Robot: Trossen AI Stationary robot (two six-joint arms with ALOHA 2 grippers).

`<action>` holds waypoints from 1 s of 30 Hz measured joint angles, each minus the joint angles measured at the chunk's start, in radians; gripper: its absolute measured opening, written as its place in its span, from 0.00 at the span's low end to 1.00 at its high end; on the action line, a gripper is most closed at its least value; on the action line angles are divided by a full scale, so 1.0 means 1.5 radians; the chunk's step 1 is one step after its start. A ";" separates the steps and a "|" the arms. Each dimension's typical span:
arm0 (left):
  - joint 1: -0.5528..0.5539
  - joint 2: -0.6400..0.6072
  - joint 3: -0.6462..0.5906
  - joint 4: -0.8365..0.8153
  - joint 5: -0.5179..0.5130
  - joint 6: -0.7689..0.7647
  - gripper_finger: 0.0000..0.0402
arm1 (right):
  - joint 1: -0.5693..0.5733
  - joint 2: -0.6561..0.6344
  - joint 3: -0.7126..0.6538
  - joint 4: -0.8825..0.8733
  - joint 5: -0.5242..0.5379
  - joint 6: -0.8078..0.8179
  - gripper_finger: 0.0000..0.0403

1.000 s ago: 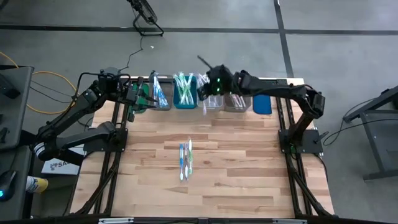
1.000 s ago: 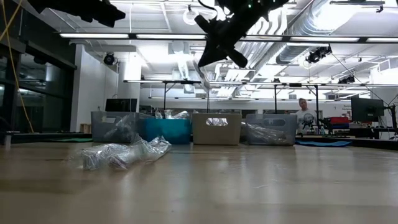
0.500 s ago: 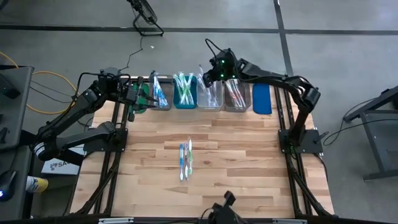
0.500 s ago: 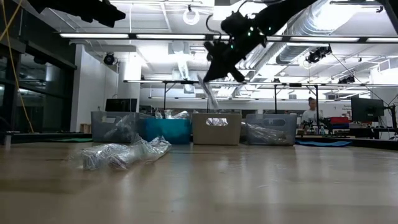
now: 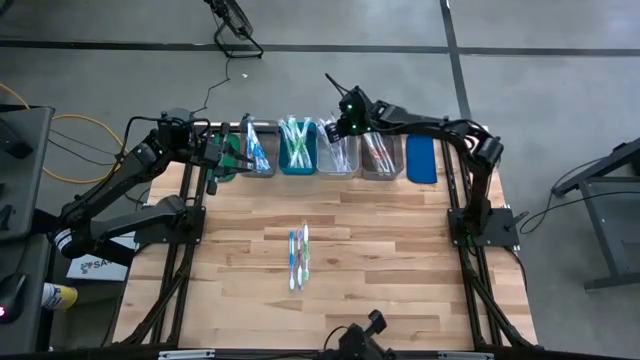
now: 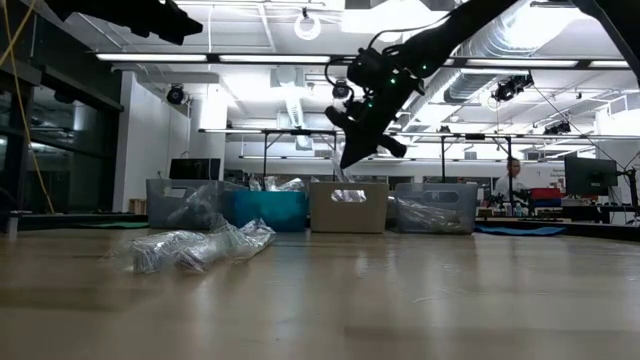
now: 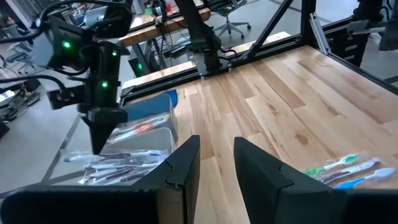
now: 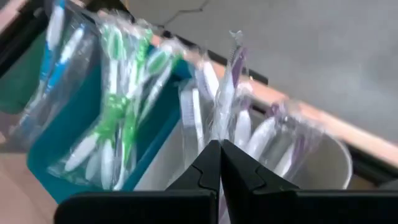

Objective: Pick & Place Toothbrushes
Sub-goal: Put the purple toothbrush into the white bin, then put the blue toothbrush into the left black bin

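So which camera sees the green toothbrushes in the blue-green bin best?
The right wrist view: the green toothbrushes fill the teal bin up close. The high view shows them small from above. The low view shows only the bin's side, and the left wrist view misses them.

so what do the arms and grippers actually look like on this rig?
Both arms are dark, slim, jointed links. The right gripper sits below a blocky wrist with small green lights and a looping black cable. The left gripper has two flat, dark, angular fingers. No markings legible.
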 joint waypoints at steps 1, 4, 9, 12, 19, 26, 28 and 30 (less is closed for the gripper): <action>0.000 0.000 0.000 0.000 -0.001 0.000 0.24 | 0.002 0.000 0.000 -0.007 0.001 0.011 0.01; 0.000 0.000 0.000 0.000 -0.001 0.000 0.24 | 0.010 0.000 0.000 -0.029 0.005 0.053 0.01; 0.000 0.000 0.000 0.000 -0.001 0.001 0.24 | 0.029 0.007 0.000 -0.042 0.075 0.087 0.01; 0.000 0.000 0.000 0.000 -0.001 0.002 0.24 | 0.032 0.006 0.000 -0.040 0.061 0.112 0.01; 0.000 0.000 0.000 0.000 0.000 0.002 0.24 | 0.030 0.006 0.000 -0.042 0.035 0.176 0.01; 0.000 0.000 0.000 -0.003 0.002 0.002 0.24 | 0.031 0.006 0.000 -0.043 0.028 0.226 0.17; 0.000 0.000 0.000 -0.011 0.002 0.002 0.24 | 0.031 0.006 0.000 -0.044 0.034 0.247 0.25; 0.000 0.000 0.000 -0.025 0.002 0.002 0.24 | 0.031 0.000 0.000 -0.048 0.030 0.270 0.32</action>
